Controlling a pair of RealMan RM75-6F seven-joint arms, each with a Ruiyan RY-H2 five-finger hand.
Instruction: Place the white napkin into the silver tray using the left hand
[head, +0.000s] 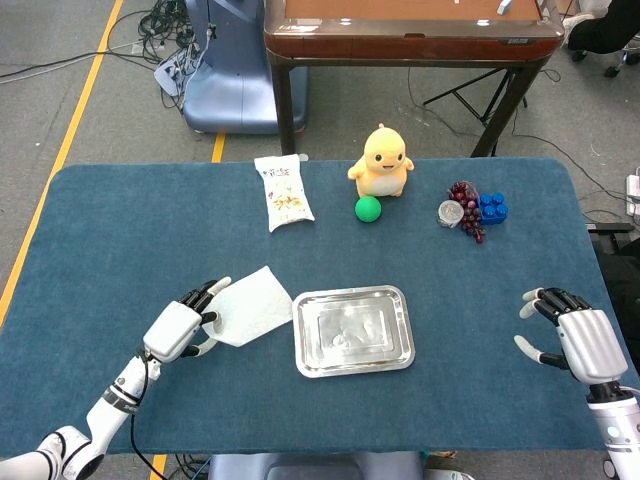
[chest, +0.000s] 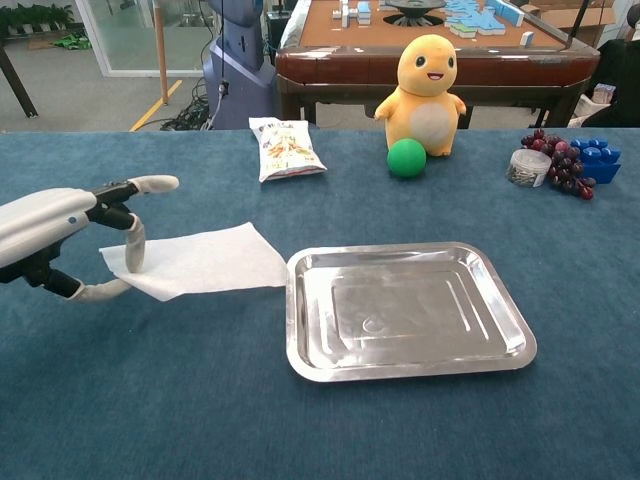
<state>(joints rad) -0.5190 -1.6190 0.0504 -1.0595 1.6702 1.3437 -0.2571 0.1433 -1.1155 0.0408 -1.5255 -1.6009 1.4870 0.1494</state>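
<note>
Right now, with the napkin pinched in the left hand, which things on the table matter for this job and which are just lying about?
Part of the job:
white napkin, pinched at its corner
left hand, holding it
silver tray, nothing in it

Just lying about:
snack packet
yellow duck toy
green ball
grapes
blue blocks
small round tin
right hand, idle with fingers apart

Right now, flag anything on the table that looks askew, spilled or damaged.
Nothing looks spilled or damaged. The only thing off flat is the white napkin: the left hand pinches its near corner and holds that edge raised, while the far edge sits beside the silver tray, which holds nothing.
</note>
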